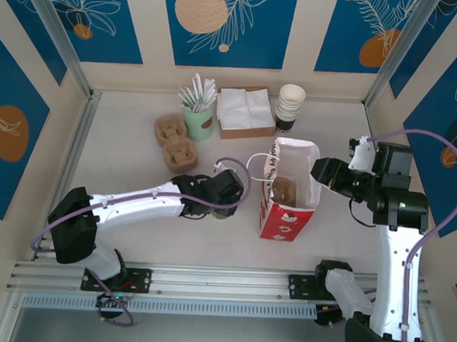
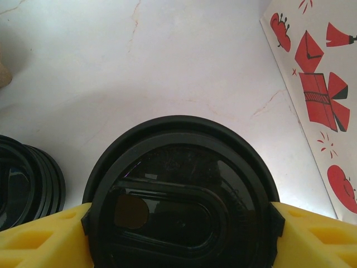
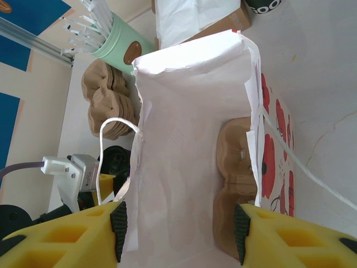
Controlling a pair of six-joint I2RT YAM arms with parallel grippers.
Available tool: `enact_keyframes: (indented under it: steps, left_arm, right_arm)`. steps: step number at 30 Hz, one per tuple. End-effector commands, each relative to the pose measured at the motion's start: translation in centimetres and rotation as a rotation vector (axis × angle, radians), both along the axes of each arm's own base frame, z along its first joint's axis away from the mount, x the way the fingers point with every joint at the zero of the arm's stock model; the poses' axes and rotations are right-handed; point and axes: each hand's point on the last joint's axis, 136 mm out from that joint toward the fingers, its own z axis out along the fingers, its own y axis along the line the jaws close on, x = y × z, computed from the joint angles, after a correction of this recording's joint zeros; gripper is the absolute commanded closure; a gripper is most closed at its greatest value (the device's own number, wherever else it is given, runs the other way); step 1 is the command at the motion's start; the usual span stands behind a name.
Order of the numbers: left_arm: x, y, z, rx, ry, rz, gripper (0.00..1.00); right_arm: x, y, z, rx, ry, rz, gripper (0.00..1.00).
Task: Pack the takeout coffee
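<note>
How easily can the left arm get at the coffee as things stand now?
Yes, very likely: the left claw straddles the coffee, with one yellow finger at each side of it and nothing in between. Whether it grips the cup yet is unclear.

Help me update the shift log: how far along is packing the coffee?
Done: the red paper bag stands open with a cardboard cup carrier inside. In hand: the right gripper straddles the bag's mouth; the left gripper brackets the takeout coffee, outside the bag. Left: lift it and set it in the bag.
</note>
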Motion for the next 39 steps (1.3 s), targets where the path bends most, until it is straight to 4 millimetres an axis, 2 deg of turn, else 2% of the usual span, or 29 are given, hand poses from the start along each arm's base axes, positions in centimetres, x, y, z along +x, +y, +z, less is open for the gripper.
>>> enact_keyframes:
  steps: [1,5,9,15,17,24,29,33,35,39]
  left_arm:
    - [-2.3,2.7,-4.6,0.134,0.143,-0.006,0.33]
    - [-2.3,2.7,-4.2,0.127,0.134,-0.017,0.36]
    - [-2.0,2.7,-3.6,0.112,0.120,-0.023,0.37]
    - [-1.4,2.3,-2.1,0.068,0.084,-0.047,0.37]
    - [-1.1,2.4,-1.5,0.054,0.068,-0.046,0.37]
    - [-0.9,2.8,0.4,0.004,0.041,-0.052,0.35]
    - [-1.2,2.6,1.6,-0.034,0.039,-0.062,0.35]
    - [-1.4,2.6,2.4,-0.045,0.044,-0.068,0.34]
    - [-1.2,2.7,3.0,-0.042,0.032,-0.062,0.34]
    - [-1.0,2.4,3.8,-0.040,0.027,-0.068,0.33]
  right_arm:
    - [-0.5,0.4,0.3,0.013,0.002,0.025,0.45]
    - [-0.2,0.4,1.6,-0.003,-0.043,0.037,0.45]
    - [1.1,0.2,2.8,-0.028,-0.103,0.057,0.44]
    - [4.1,0.6,2.7,-0.073,-0.194,0.170,0.43]
    - [4.9,1.2,2.7,-0.100,-0.256,0.266,0.42]
    - [7.7,1.9,2.1,-0.246,-0.414,0.495,0.40]
    - [9.8,1.6,0.7,-0.332,-0.419,0.611,0.37]
    - [11.4,2.0,-0.3,-0.315,-0.411,0.682,0.34]
    - [11.4,3.0,-0.9,-0.271,-0.417,0.767,0.34]
    - [10.1,4.7,-2.3,-0.262,-0.484,0.948,0.32]
